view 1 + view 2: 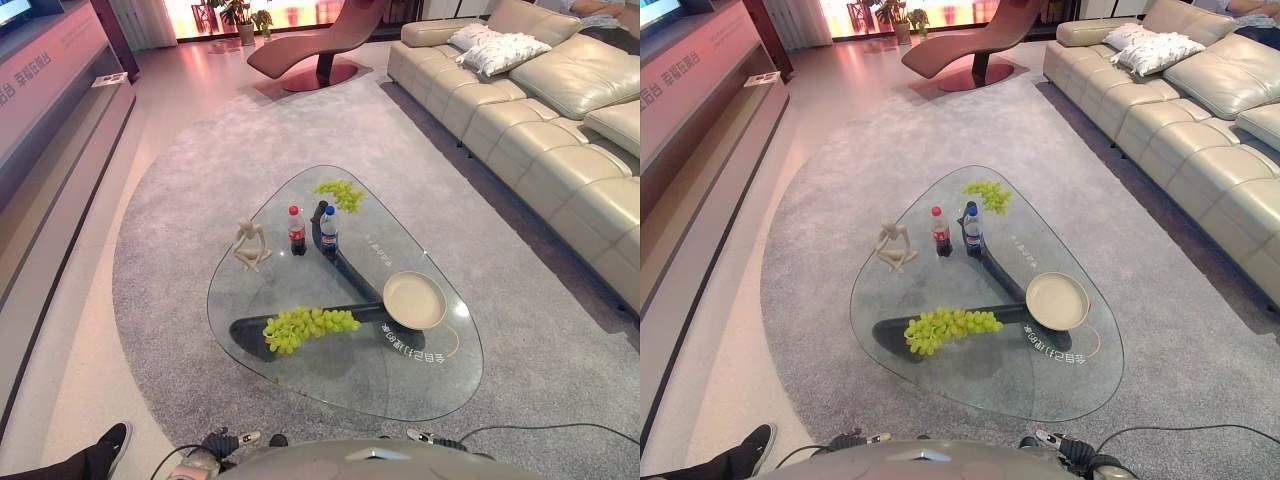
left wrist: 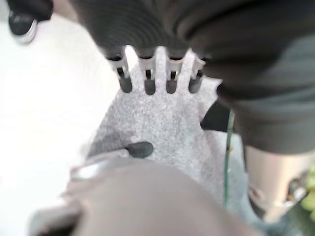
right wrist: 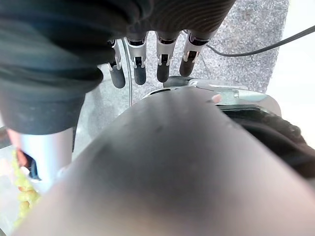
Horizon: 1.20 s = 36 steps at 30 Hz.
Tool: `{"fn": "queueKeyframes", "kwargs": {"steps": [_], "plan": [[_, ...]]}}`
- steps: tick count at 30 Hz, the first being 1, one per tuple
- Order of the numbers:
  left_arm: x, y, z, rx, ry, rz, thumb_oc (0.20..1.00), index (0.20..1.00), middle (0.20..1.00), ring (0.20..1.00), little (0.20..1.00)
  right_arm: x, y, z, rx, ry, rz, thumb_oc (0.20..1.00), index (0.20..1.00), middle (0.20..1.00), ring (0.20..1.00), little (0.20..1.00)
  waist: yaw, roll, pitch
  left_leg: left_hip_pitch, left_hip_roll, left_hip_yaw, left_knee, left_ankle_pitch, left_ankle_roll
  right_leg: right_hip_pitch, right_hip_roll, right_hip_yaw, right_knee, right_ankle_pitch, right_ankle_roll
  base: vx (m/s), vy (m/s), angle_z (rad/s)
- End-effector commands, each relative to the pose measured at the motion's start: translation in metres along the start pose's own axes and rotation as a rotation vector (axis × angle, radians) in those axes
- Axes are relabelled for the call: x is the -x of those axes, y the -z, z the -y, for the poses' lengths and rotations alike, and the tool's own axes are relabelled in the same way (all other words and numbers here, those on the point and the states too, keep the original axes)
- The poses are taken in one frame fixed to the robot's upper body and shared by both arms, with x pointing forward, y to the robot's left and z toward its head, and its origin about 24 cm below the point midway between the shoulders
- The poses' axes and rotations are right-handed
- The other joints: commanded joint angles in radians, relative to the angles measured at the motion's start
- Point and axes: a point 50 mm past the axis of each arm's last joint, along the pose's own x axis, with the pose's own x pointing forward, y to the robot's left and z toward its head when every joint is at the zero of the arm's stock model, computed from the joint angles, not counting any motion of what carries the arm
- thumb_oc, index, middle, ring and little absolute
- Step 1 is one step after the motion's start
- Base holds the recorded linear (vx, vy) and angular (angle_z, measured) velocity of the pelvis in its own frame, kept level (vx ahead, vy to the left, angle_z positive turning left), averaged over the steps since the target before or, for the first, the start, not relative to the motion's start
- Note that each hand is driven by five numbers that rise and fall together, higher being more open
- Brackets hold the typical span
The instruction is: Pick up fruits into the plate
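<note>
Two bunches of green grapes, the near bunch (image 1: 308, 325) and the far bunch (image 1: 340, 192), lie on the glass tabletop (image 1: 300, 372) beside the empty plate (image 1: 414, 299), well beyond the relaxed, empty fingers of the left hand (image 2: 147, 81) and right hand (image 3: 147, 66), apparently hanging before any reach.

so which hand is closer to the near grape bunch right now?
Left, though only slightly. The left hand hangs at the table's near edge, just below the grape bunch. The right hand hangs at the same edge but further off to the side, below the plate.
</note>
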Motion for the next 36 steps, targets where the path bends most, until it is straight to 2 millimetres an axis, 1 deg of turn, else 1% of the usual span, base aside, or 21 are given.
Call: {"fn": "queueKeyframes", "kwargs": {"steps": [1,4,6,8,10,11,14,15,16,17,19,21,22,23,24,25,26,29,30,32,36], "plan": [[-0.004,-0.037,-0.015,-0.098,-0.079,0.109,1.000,1.000,1.000,1.000,1.000,-0.008,-0.034,-0.024,0.043,-0.069,0.076,1.000,1.000,1.000,1.000,1.000,0.000,-0.023,0.105,0.057,-0.095,0.048,0.020,-0.147,0.071,-0.005,0.007,0.030,0.085,-0.066,-0.003,-0.01,0.002,-0.06],[-0.003,-0.059,-0.017,-0.090,-0.115,0.202,1.000,1.000,1.000,1.000,1.000,-0.008,-0.048,-0.024,0.052,-0.070,0.120,1.000,1.000,1.000,1.000,1.000,-0.003,-0.016,0.139,0.025,-0.092,0.051,0.027,-0.138,0.072,-0.045,0.006,0.037,0.099,-0.061,-0.005,-0.04,0.011,-0.05],[-0.002,-0.068,-0.019,-0.080,-0.125,0.240,1.000,1.000,1.000,1.000,1.000,-0.008,-0.054,-0.024,0.053,-0.069,0.137,1.000,1.000,1.000,1.000,1.000,-0.005,-0.012,0.152,0.014,-0.092,0.050,0.029,-0.134,0.072,-0.058,0.006,0.040,0.102,-0.060,-0.007,-0.06,0.018,-0.01],[0.002,-0.098,-0.023,-0.093,-0.175,0.364,1.000,1.000,1.000,1.000,1.000,-0.006,-0.074,-0.021,0.064,-0.066,0.194,1.000,1.000,1.000,1.000,1.000,-0.015,0.002,0.200,-0.022,-0.092,0.048,0.036,-0.123,0.071,-0.103,0.008,0.048,0.117,-0.056,-0.013,-0.10,0.037,-0.01],[0.006,-0.113,-0.027,-0.096,-0.203,0.423,1.000,1.000,1.000,1.000,1.000,-0.005,-0.083,-0.019,0.074,-0.064,0.216,1.000,1.000,1.000,1.000,1.000,-0.021,0.009,0.222,-0.040,-0.093,0.048,0.042,-0.118,0.071,-0.123,0.011,0.054,0.125,-0.054,-0.017,-0.04,0.034,-0.02],[0.010,-0.129,-0.030,-0.108,-0.235,0.487,1.000,1.000,1.000,1.000,1.000,-0.004,-0.090,-0.017,0.082,-0.062,0.235,1.000,1.000,1.000,1.000,1.000,-0.026,0.016,0.242,-0.057,-0.093,0.048,0.051,-0.113,0.070,-0.140,0.012,0.060,0.133,-0.053,-0.021,-0.01,0.029,-0.03],[0.022,-0.162,-0.038,-0.113,-0.294,0.630,1.000,1.000,1.000,1.000,1.000,-0.001,-0.102,-0.014,0.092,-0.062,0.273,1.000,1.000,1.000,1.000,1.000,-0.035,0.026,0.279,-0.084,-0.093,0.052,0.063,-0.107,0.067,-0.168,0.016,0.068,0.144,-0.051,-0.027,0.01,0.021,-0.10],[0.024,-0.164,-0.038,-0.120,-0.302,0.642,1.000,1.000,1.000,1.000,1.000,-0.001,-0.104,-0.014,0.093,-0.062,0.277,1.000,1.000,1.000,1.000,1.000,-0.036,0.027,0.283,-0.087,-0.093,0.052,0.065,-0.107,0.067,-0.172,0.016,0.068,0.146,-0.051,-0.028,-0.07,0.012,-0.09],[0.036,-0.191,-0.048,-0.150,-0.371,0.739,1.000,1.000,1.000,1.000,1.000,0.003,-0.120,-0.013,0.110,-0.066,0.321,1.000,1.000,1.000,1.000,1.000,-0.042,0.031,0.320,-0.127,-0.093,0.056,0.082,-0.099,0.064,-0.208,0.018,0.077,0.156,-0.046,-0.030,-0.07,0.004,-0.12],[0.038,-0.193,-0.048,-0.157,-0.380,0.750,1.000,1.000,1.000,1.000,1.000,0.003,-0.121,-0.013,0.111,-0.067,0.325,1.000,1.000,1.000,1.000,1.000,-0.042,0.031,0.323,-0.132,-0.093,0.057,0.085,-0.098,0.063,-0.213,0.019,0.078,0.158,-0.045,-0.031,-0.12,-0.008,-0.21],[0.057,-0.225,-0.073,-0.189,-0.501,0.864,1.000,1.000,1.000,1.000,1.000,0.008,-0.144,-0.015,0.134,-0.078,0.389,1.000,1.000,1.000,1.000,1.000,-0.049,0.033,0.375,-0.189,-0.089,0.059,0.108,-0.087,0.059,-0.276,0.029,0.093,0.187,-0.042,-0.034,-0.10,-0.012,-0.29],[0.071,-0.243,-0.090,-0.197,-0.580,0.928,1.000,1.000,1.000,1.000,1.000,0.012,-0.157,-0.016,0.143,-0.087,0.427,1.000,1.000,1.000,1.000,1.000,-0.054,0.033,0.404,-0.223,-0.091,0.057,0.125,-0.084,0.059,-0.318,0.037,0.102,0.211,-0.042,-0.038,-0.08,0.001,-0.23],[0.085,-0.259,-0.106,-0.186,-0.638,0.971,1.000,1.000,1.000,1.000,1.000,0.016,-0.168,-0.018,0.153,-0.092,0.457,1.000,1.000,1.000,1.000,1.000,-0.057,0.032,0.429,-0.252,-0.093,0.051,0.140,-0.081,0.059,-0.354,0.045,0.110,0.235,-0.044,-0.041,-0.06,-0.002,-0.17],[0.089,-0.263,-0.109,-0.186,-0.658,0.986,1.000,1.000,1.000,1.000,1.000,0.016,-0.170,-0.019,0.155,-0.094,0.464,1.000,1.000,1.000,1.000,1.000,-0.058,0.032,0.435,-0.258,-0.093,0.050,0.144,-0.079,0.058,-0.361,0.046,0.111,0.241,-0.045,-0.042,-0.08,-0.029,-0.27],[0.107,-0.280,-0.128,-0.184,-0.731,1.030,1.000,1.000,1.000,1.000,1.000,0.019,-0.178,-0.021,0.153,-0.102,0.493,1.000,1.000,1.000,1.000,1.000,-0.058,0.033,0.457,-0.291,-0.095,0.043,0.160,-0.076,0.059,-0.397,0.055,0.111,0.267,-0.050,-0.046,-0.04,-0.045,-0.19],[0.112,-0.285,-0.132,-0.183,-0.755,1.043,1.000,1.000,1.000,1.000,1.000,0.020,-0.180,-0.022,0.152,-0.106,0.501,1.000,1.000,1.000,1.000,1.000,-0.058,0.032,0.457,-0.308,-0.096,0.041,0.167,-0.075,0.059,-0.417,0.057,0.112,0.277,-0.052,-0.047,-0.07,-0.098,-0.14],[0.132,-0.300,-0.146,-0.209,-0.837,1.085,1.000,1.000,1.000,1.000,1.000,0.021,-0.183,-0.024,0.143,-0.117,0.529,1.000,1.000,1.000,1.000,1.000,-0.057,0.031,0.457,-0.363,-0.097,0.037,0.182,-0.071,0.060,-0.477,0.063,0.109,0.305,-0.057,-0.050,-0.06,-0.106,-0.03],[0.162,-0.324,-0.167,-0.282,-0.974,1.106,1.000,1.000,1.000,1.000,1.000,0.024,-0.191,-0.031,0.104,-0.140,0.572,1.000,1.000,1.000,1.000,1.000,-0.061,0.023,0.457,-0.445,-0.097,0.035,0.214,-0.064,0.058,-0.566,0.071,0.101,0.350,-0.061,-0.053,-0.04,-0.121,-0.04],[0.164,-0.326,-0.168,-0.286,-0.983,1.105,1.000,1.000,1.000,1.000,1.000,0.025,-0.192,-0.032,0.101,-0.141,0.577,1.000,1.000,1.000,1.000,1.000,-0.062,0.022,0.457,-0.455,-0.097,0.035,0.218,-0.064,0.057,-0.575,0.071,0.101,0.354,-0.061,-0.053,-0.03,-0.103,-0.03],[0.186,-0.345,-0.178,-0.355,-1.099,1.092,1.000,1.000,1.000,1.000,1.000,0.028,-0.201,-0.038,0.067,-0.160,0.615,1.000,1.000,1.000,1.000,1.000,-0.077,0.010,0.457,-0.530,-0.098,0.037,0.252,-0.060,0.054,-0.646,0.078,0.098,0.381,-0.059,-0.056,-0.06,-0.109,-0.05],[0.210,-0.365,-0.191,-0.432,-1.224,1.035,1.000,1.000,1.000,1.000,1.000,0.033,-0.211,-0.044,0.018,-0.185,0.668,1.000,1.000,1.000,1.000,1.000,-0.101,-0.007,0.457,-0.626,-0.092,0.045,0.298,-0.060,0.048,-0.740,0.090,0.105,0.416,-0.054,-0.059,-0.04,-0.085,0.01]]}}
